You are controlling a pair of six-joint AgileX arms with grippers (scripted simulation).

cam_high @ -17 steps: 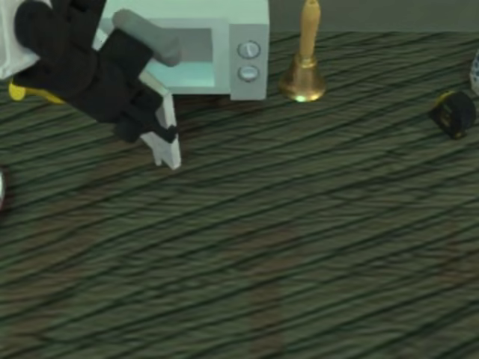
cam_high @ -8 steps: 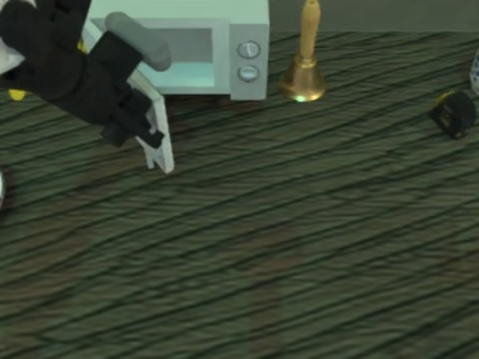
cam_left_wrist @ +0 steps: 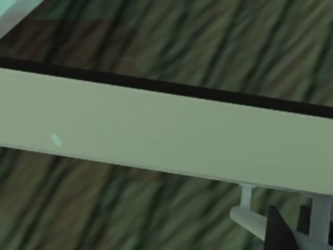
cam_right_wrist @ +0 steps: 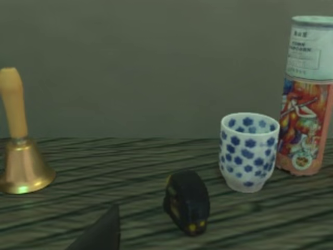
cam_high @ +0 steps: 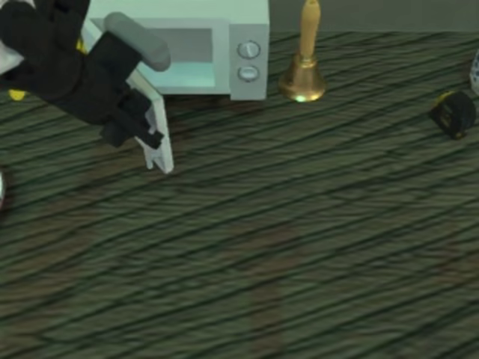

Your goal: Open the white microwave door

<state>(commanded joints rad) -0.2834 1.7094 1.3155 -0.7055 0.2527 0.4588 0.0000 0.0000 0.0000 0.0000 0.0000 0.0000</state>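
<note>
The white microwave (cam_high: pixel 224 52) stands at the table's back left. Its door (cam_high: pixel 159 127) is swung well out toward the front, and I see it nearly edge-on from above. In the left wrist view the door (cam_left_wrist: pixel 156 130) runs across as a long pale panel, with its bar handle (cam_left_wrist: pixel 250 219) at one end. My left gripper (cam_high: pixel 146 134) is at the door's free edge, shut on that handle, a dark fingertip (cam_left_wrist: pixel 278 232) against the bar. The cavity shows open beside the knob panel (cam_high: pixel 248 61). My right gripper is outside the top view.
A brass bell (cam_high: pixel 302 71) stands just right of the microwave. A black tape measure (cam_high: pixel 454 112) lies at the far right. Behind the tape measure are a blue-dotted cup (cam_right_wrist: pixel 248 151) and a tall printed can (cam_right_wrist: pixel 308 99). Something yellow (cam_high: pixel 16 94) peeks out behind my left arm.
Over the last second my left gripper pulled the door's free edge further left and out, widening the opening. In the last half second almost nothing moved.
</note>
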